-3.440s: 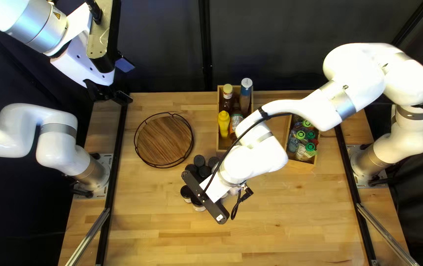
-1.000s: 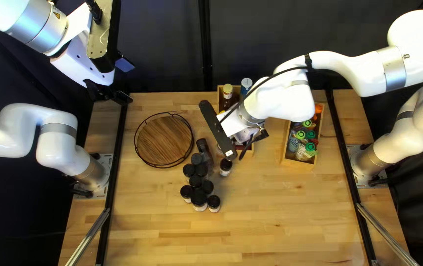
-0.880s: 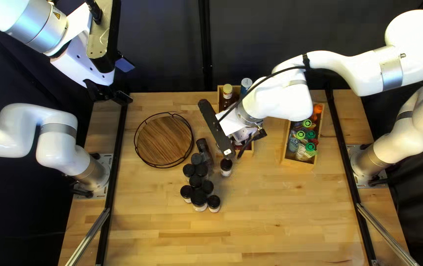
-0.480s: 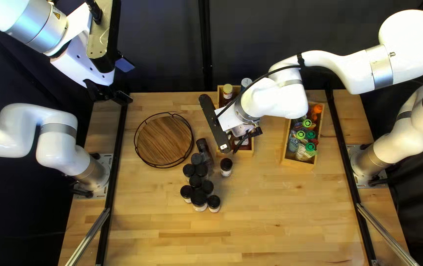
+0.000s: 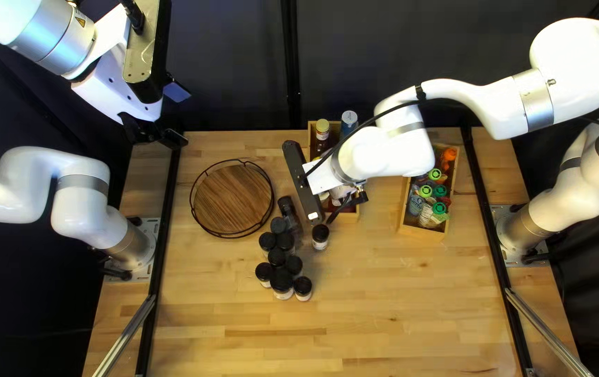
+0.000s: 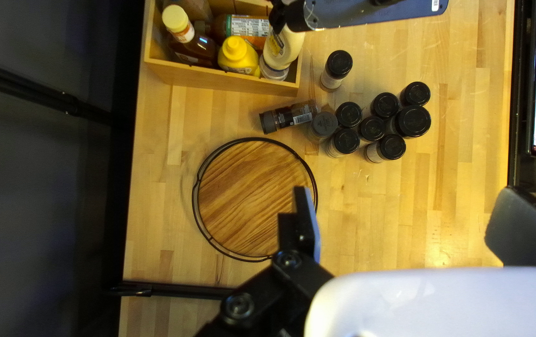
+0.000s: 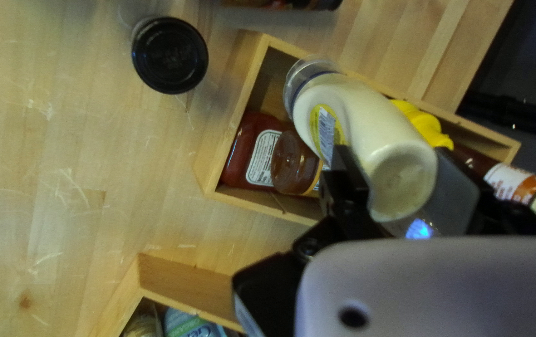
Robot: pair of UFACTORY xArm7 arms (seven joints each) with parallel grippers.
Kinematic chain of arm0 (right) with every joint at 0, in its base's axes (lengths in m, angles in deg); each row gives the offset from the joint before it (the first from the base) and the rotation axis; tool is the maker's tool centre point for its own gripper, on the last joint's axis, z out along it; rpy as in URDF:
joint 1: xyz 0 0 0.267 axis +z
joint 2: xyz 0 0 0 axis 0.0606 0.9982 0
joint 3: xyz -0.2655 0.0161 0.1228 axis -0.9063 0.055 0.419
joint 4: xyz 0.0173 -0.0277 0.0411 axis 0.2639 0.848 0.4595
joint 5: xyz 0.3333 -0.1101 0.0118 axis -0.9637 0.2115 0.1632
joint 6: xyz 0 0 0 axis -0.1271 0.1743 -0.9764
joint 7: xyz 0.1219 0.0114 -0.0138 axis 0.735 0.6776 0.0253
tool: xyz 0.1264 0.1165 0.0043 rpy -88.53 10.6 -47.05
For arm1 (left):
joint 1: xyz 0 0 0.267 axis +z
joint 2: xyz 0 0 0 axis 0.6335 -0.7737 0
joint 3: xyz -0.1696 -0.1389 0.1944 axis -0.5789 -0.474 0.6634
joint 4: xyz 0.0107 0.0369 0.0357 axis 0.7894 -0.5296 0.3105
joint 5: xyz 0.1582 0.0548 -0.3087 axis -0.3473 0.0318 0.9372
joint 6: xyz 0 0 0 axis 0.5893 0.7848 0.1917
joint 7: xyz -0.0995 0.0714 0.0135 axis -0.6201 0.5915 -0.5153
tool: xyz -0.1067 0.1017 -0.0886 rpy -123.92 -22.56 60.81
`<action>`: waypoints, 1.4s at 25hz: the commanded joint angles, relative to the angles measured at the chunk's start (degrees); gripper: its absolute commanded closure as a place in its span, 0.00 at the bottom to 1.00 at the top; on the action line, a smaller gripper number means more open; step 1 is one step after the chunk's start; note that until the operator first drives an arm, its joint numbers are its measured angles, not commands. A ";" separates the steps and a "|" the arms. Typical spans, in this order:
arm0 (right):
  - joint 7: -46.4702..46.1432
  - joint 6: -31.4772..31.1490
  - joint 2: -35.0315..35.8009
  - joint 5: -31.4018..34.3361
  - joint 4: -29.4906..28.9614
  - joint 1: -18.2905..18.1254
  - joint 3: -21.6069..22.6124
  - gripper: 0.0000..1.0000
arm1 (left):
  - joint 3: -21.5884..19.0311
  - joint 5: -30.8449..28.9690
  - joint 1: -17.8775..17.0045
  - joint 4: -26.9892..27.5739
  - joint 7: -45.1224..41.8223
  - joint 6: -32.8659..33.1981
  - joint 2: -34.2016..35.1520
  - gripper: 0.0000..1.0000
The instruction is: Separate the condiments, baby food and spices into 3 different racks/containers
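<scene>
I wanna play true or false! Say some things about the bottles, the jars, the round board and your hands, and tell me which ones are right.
1. My right hand holds a cream-coloured bottle. True.
2. All the black-lidded jars are standing up. False: one jar lies on its side.
3. The round wooden board has a black wire rim. True.
4. The yellow bottle shares a box with the green lids. False: it is in one wooden box, and the green lids are in another box.
5. My left hand is squeezing a jar. False: it is open.
</scene>
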 commanded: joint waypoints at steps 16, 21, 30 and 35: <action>-10.55 -4.08 -4.14 -3.12 -5.10 -0.77 1.47 1.00 | 0.00 0.00 0.00 0.00 0.00 0.00 0.00 0.00; -18.16 -1.60 -2.94 -6.84 -3.36 -3.63 1.71 1.00 | 0.00 0.00 0.00 0.00 0.00 0.00 0.00 0.00; -31.42 4.87 -0.30 -13.58 1.53 -8.24 2.41 1.00 | 0.00 0.00 0.00 0.00 0.00 0.00 0.00 0.00; -36.48 7.69 1.16 -14.99 3.37 -9.06 2.97 1.00 | 0.00 0.00 0.00 0.00 0.00 0.00 0.00 0.00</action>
